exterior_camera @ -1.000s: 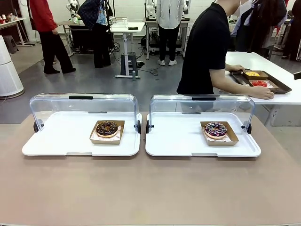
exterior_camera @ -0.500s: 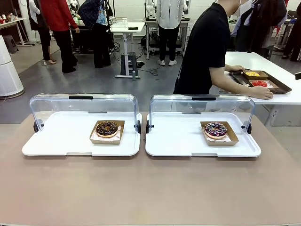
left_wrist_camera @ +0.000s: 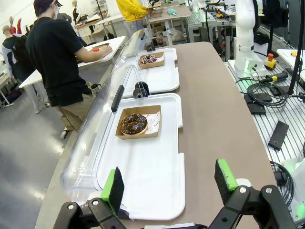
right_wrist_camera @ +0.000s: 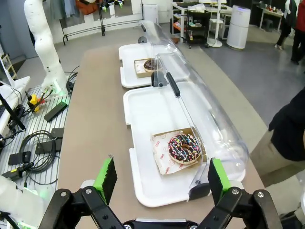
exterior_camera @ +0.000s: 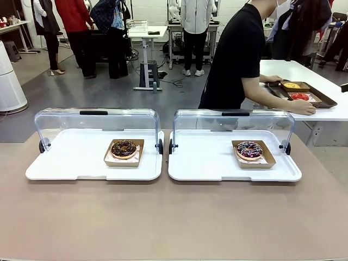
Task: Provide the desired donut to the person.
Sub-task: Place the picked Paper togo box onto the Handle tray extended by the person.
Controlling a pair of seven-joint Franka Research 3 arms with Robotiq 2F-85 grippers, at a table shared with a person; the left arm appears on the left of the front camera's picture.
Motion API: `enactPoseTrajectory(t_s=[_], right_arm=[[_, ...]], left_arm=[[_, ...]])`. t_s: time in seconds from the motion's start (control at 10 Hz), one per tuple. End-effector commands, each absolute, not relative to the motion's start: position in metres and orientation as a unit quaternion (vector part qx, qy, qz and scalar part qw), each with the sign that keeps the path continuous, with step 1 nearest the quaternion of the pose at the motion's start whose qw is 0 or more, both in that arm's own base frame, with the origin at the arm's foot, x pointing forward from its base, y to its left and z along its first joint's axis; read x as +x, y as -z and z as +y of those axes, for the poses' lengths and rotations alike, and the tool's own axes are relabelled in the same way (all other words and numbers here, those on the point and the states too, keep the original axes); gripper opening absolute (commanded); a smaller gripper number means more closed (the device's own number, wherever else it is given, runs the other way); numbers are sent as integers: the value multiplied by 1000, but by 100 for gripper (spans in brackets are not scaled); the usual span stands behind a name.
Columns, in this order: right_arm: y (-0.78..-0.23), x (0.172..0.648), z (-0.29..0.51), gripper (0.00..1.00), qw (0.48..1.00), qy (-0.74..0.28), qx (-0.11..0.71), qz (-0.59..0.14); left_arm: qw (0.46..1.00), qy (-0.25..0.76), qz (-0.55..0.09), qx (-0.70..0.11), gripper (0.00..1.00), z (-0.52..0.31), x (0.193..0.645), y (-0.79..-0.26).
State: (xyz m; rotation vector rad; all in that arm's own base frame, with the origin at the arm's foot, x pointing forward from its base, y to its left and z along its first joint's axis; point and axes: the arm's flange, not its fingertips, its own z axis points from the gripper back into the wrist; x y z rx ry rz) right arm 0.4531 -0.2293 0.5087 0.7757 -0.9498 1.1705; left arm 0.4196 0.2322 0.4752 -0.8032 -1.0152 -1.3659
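The worktop (exterior_camera: 174, 217) has a smooth, matt brown-beige surface, and the two trays (exterior_camera: 81, 163) (exterior_camera: 217, 166) on it look like smooth white plastic with a slight sheen, each backed by a clear, glossy plastic lid (exterior_camera: 98, 122) (exterior_camera: 234, 122). Each donut sits in a matt brown cardboard box (exterior_camera: 124, 153) (exterior_camera: 253, 154) lined with white paper; the left donut (exterior_camera: 124, 148) carries glossy dark icing, the right donut (exterior_camera: 249, 149) dark icing with coloured sprinkles. The person (exterior_camera: 239, 54) wears a matt black cloth shirt.

Two trays (exterior_camera: 65, 168) (exterior_camera: 206, 168) lie side by side, a donut (exterior_camera: 124, 148) (exterior_camera: 249, 149) on each.
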Motion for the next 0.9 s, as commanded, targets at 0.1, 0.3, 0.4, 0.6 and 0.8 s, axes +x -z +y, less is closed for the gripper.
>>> enactPoseTrajectory(t_s=[0.1, 0.3, 0.4, 0.6, 0.8], right_arm=[[-509, 454, -229, 100, 661, -517, 344, -423], [-509, 454, -229, 100, 661, -517, 344, -423], [-509, 454, -229, 100, 661, -517, 344, -423], [-509, 454, -229, 100, 661, -517, 344, -423], [-509, 454, -229, 100, 661, -517, 344, -423]], left_arm=[[588, 586, -439, -345, 100, 232, 418, -477], [588, 586, -439, -345, 100, 232, 418, -477], [588, 586, -439, -345, 100, 232, 418, -477], [588, 586, -439, -345, 100, 232, 418, -477], [588, 586, -439, -345, 100, 232, 418, -477]])
